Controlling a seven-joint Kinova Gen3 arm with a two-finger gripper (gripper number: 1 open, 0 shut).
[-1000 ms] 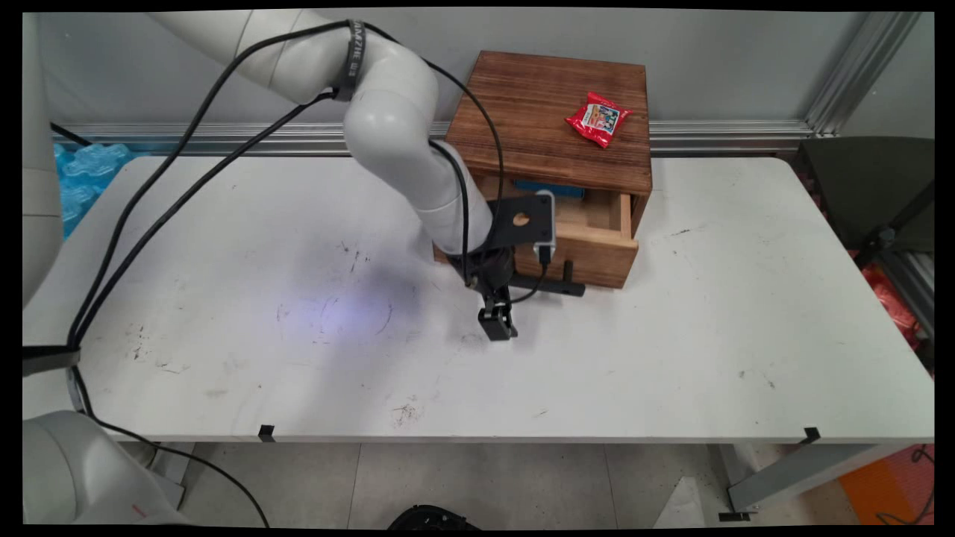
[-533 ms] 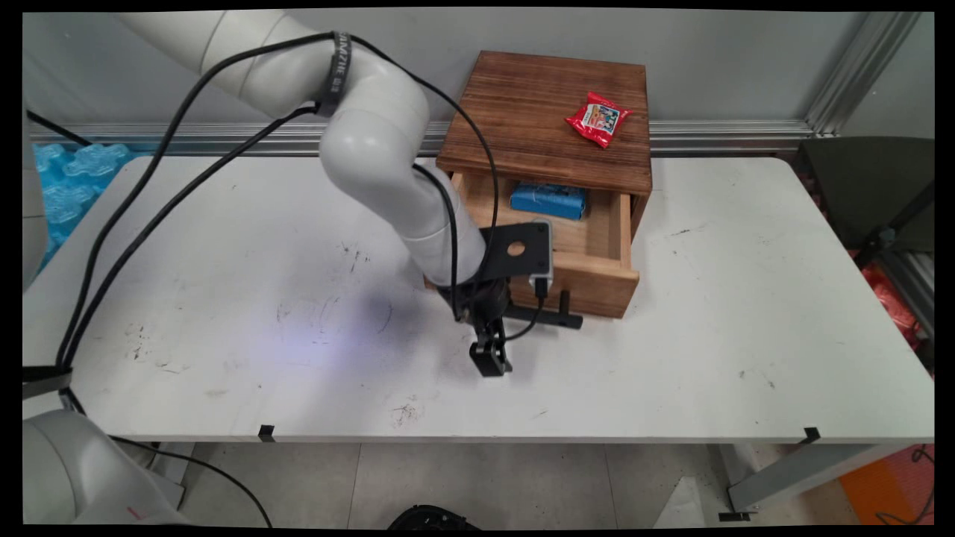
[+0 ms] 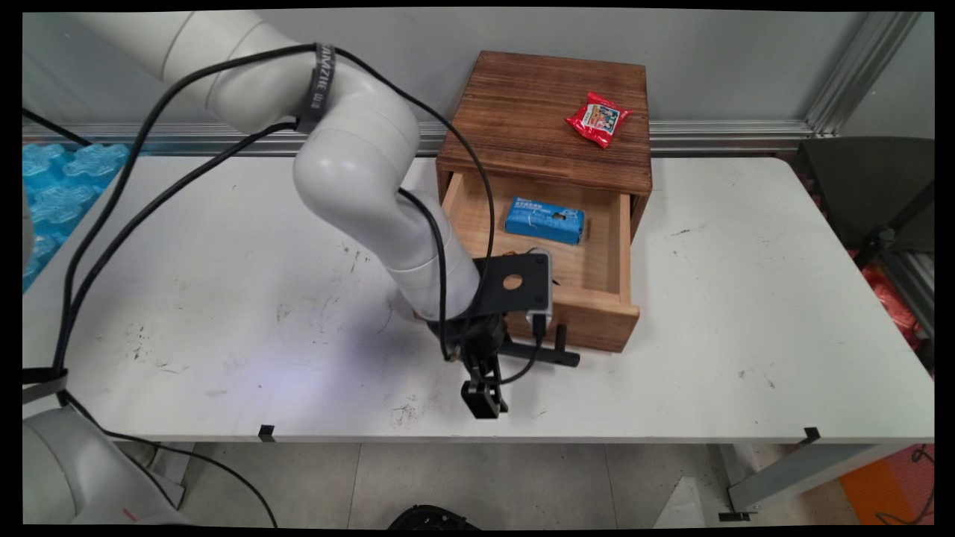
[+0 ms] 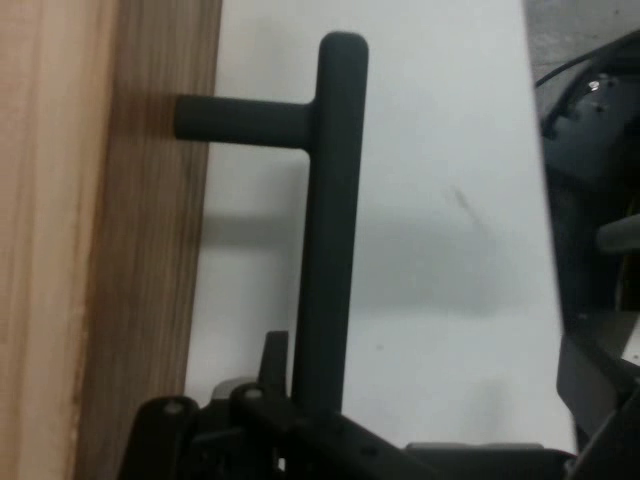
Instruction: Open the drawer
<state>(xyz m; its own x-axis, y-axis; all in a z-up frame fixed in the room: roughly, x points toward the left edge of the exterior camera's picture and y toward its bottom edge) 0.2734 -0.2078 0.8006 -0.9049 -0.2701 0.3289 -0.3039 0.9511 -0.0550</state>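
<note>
Open beside the black bar handle (image 4: 325, 250) of the wooden drawer (image 3: 589, 317), the gripper (image 3: 498, 350) sits low over the near part of the white table (image 3: 746, 298), and the hand view shows the bar running straight down into the black linkage at the bottom edge. One short post joins the bar to the drawer front (image 4: 110, 250), which fills the left side of that view as pale and brown wood grain. In the main view the drawer stands pulled well out of the dark wooden box (image 3: 545, 119) toward the near edge of the table, with its floor open to sight. A blue packet (image 3: 545, 220) lies flat inside the drawer, toward its back and a little right of the middle, apart from the side walls. On top of the box, toward its right side, rests a small red snack bag (image 3: 598, 118). The white arm (image 3: 358, 179) reaches in from the upper left and bends down to the handle, with black cables (image 3: 149, 194) looping from it across the left of the table. Blue wrapping (image 3: 52, 179) shows beyond the table's far left edge.
</note>
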